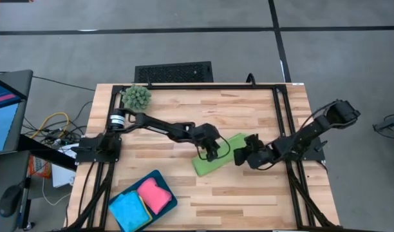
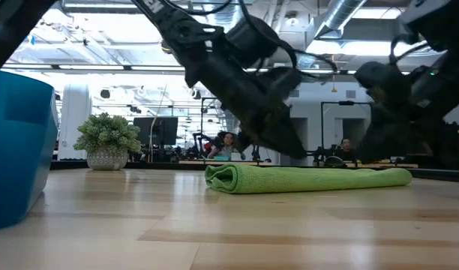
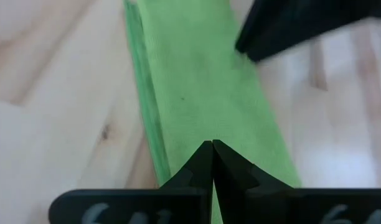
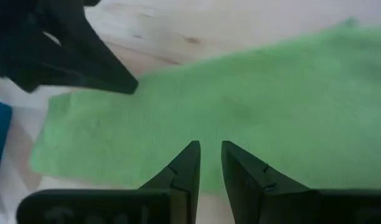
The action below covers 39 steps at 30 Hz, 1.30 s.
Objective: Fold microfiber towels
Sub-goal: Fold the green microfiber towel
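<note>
A green microfiber towel (image 1: 221, 156) lies flat on the wooden table as a long folded strip, its rounded fold (image 2: 223, 178) at one end. My left gripper (image 1: 213, 153) is shut, with its tips together over the strip (image 3: 203, 93) and nothing between them. In the low view it hangs just above the cloth (image 2: 312, 178). My right gripper (image 1: 242, 156) hovers over the towel's right end (image 4: 253, 118). Its fingers stand a small gap apart (image 4: 210, 152) with nothing in it. A pink towel (image 1: 154, 194) and a blue towel (image 1: 129, 209) lie folded in the tray.
The dark teal tray (image 1: 161, 176) sits at the table's near left corner and fills the left of the low view (image 2: 16, 150). A spiky green plant (image 1: 136, 96) stands at the far left. Black rails (image 1: 284, 129) run along the table's sides.
</note>
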Each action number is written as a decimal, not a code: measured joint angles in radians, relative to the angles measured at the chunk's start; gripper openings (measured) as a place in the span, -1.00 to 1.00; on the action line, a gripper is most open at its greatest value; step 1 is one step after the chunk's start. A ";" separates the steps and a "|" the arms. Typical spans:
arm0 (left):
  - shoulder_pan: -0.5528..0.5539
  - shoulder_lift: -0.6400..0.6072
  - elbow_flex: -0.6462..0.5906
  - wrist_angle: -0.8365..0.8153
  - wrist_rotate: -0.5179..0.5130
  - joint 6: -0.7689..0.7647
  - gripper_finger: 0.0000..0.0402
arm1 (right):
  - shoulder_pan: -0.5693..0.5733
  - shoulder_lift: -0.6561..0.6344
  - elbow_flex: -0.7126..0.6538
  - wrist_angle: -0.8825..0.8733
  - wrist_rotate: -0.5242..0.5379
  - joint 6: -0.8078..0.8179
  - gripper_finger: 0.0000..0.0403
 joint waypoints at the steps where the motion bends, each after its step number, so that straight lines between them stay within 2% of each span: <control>1: 0.000 0.019 0.016 -0.008 0.001 0.008 -1.00 | 0.008 -0.014 -0.001 -0.039 -0.005 0.036 -0.55; 4: 0.000 0.030 0.031 -0.044 0.025 0.028 -1.00 | 0.015 -0.061 -0.001 -0.085 -0.039 0.081 -0.55; 8: 0.004 0.034 0.034 -0.059 -0.007 0.060 -1.00 | 0.012 -0.146 0.001 -0.111 -0.048 0.077 -0.54; 13: 0.009 0.061 0.034 -0.067 0.040 0.043 -1.00 | -0.021 -0.264 0.000 -0.229 -0.077 0.074 -0.50; 18: 0.002 0.061 0.032 -0.073 -0.011 0.070 -1.00 | -0.067 -0.334 0.000 -0.309 -0.170 0.029 -0.38; 24: 0.017 0.059 0.031 -0.110 -0.016 0.056 -1.00 | -0.152 -0.329 0.000 -0.466 -0.329 -0.023 -0.26; 33: 0.018 0.058 0.032 -0.124 -0.023 0.048 -1.00 | -0.321 -0.324 0.053 -0.490 -0.360 -0.180 0.02; 39: 0.019 0.058 0.032 -0.127 -0.023 0.048 -1.00 | -0.450 -0.261 0.080 -0.547 -0.363 -0.373 0.06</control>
